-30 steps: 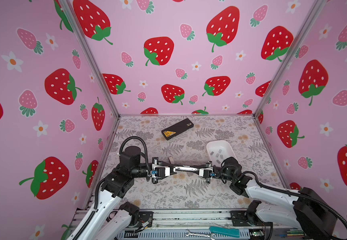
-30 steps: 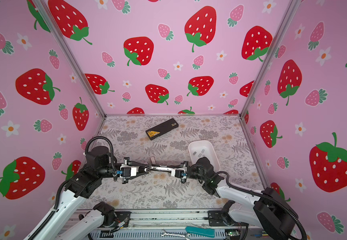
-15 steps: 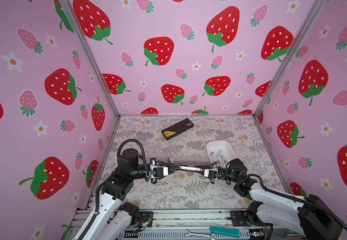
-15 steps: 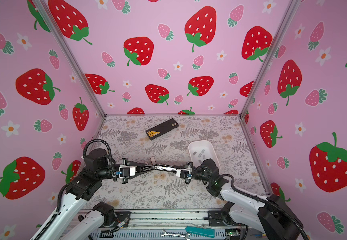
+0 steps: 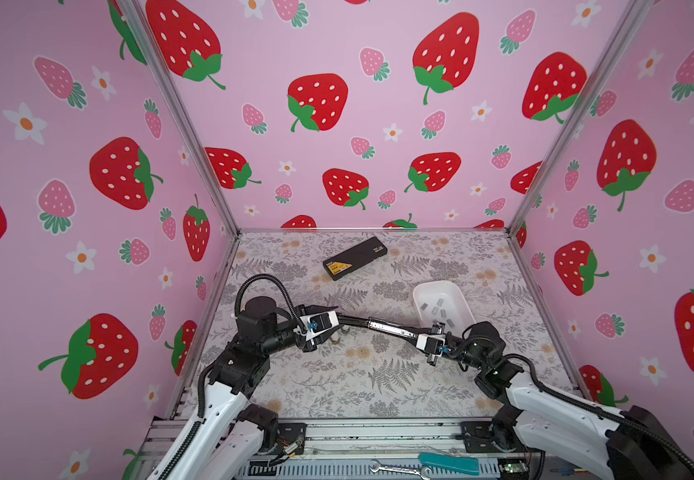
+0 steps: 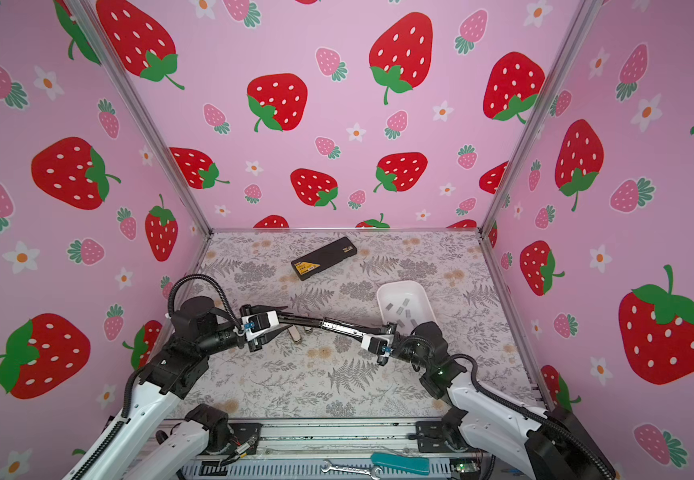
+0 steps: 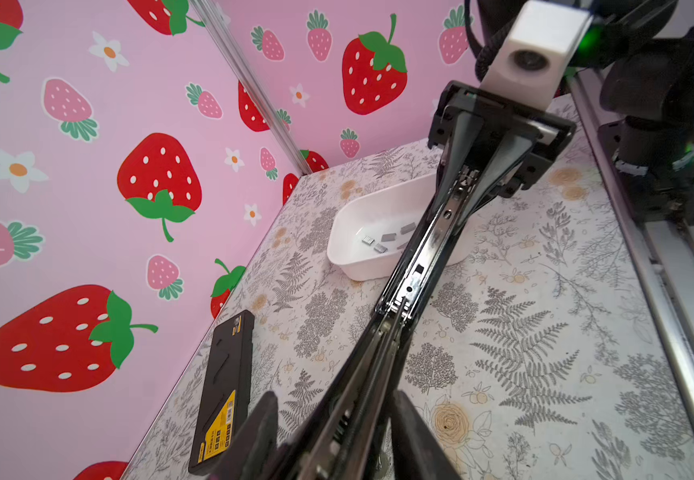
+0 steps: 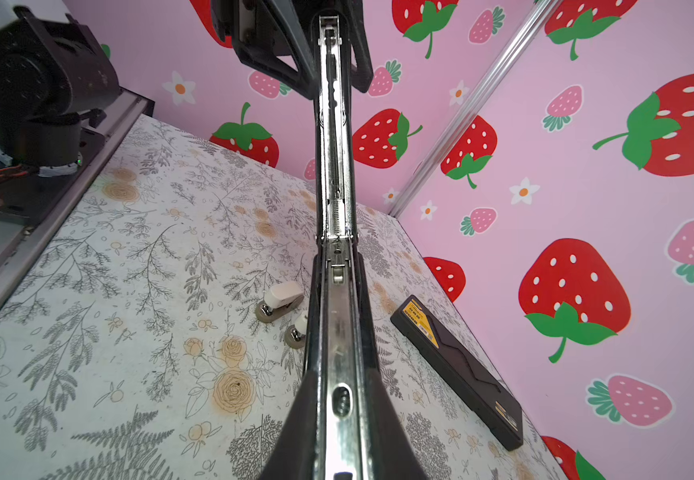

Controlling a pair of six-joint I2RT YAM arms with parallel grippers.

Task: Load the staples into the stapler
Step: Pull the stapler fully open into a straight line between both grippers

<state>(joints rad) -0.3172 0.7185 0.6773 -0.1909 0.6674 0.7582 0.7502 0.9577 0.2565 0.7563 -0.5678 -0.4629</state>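
We hold the stapler (image 5: 382, 326) opened out above the table (image 5: 378, 386) to bare its channel. The right claw (image 5: 415, 332) pinches one end tight, while the left claw (image 5: 337, 321) straddles the other, jaws partly apart, grip unclear. The staples (image 5: 436, 309) lie in the white tray (image 5: 436, 284) toward the table's right edge, by the right claw.

Stapler (image 5: 382, 326) unfolded long, aloft; grey staples (image 5: 435, 309) loose in tray (image 5: 459, 301).

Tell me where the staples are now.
In both top views the staples lie inside the white tray, right of centre, just behind the stapler.
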